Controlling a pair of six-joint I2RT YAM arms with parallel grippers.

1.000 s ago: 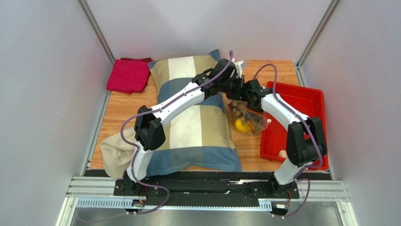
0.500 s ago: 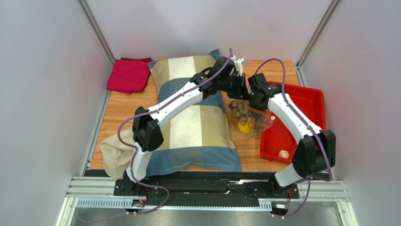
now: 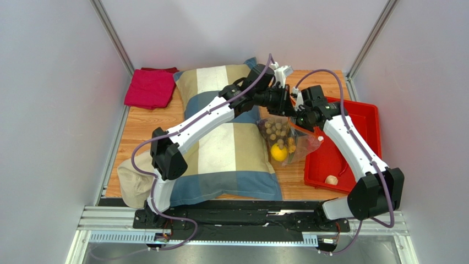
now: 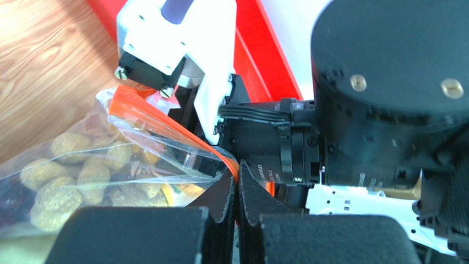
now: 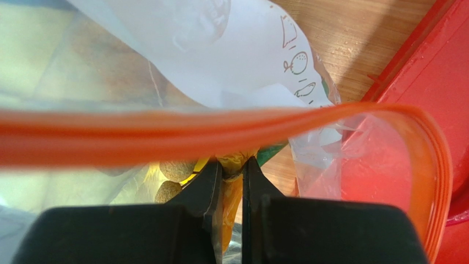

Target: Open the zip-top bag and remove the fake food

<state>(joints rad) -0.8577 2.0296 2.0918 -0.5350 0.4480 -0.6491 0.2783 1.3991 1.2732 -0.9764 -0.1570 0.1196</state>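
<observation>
The zip-top bag (image 3: 286,142) hangs over the wooden table between the pillow and the red tray, held at its top by my left gripper. My left gripper (image 3: 285,104) is shut on the red-orange zip strip (image 4: 165,124), which runs into its fingertips in the left wrist view. My right gripper (image 3: 300,117) is shut on an orange-yellow piece of fake food. The strip (image 5: 220,129) bows open across the right wrist view, below the white label (image 5: 220,55). The fake food sits inside: a yellow lemon (image 3: 279,154), a grape bunch (image 3: 275,131) and bumpy beige balls (image 4: 71,165).
A large striped pillow (image 3: 231,148) fills the left and middle of the table. A red tray (image 3: 352,132) at the right holds one small beige piece (image 3: 331,180). A red cloth (image 3: 150,87) lies at the far left, a beige cloth (image 3: 129,177) at the near left.
Both grippers have risen and moved away from the bases, lifting the bag. The right arm has stretched out. The bag has swung a little left and its mouth has spread.
</observation>
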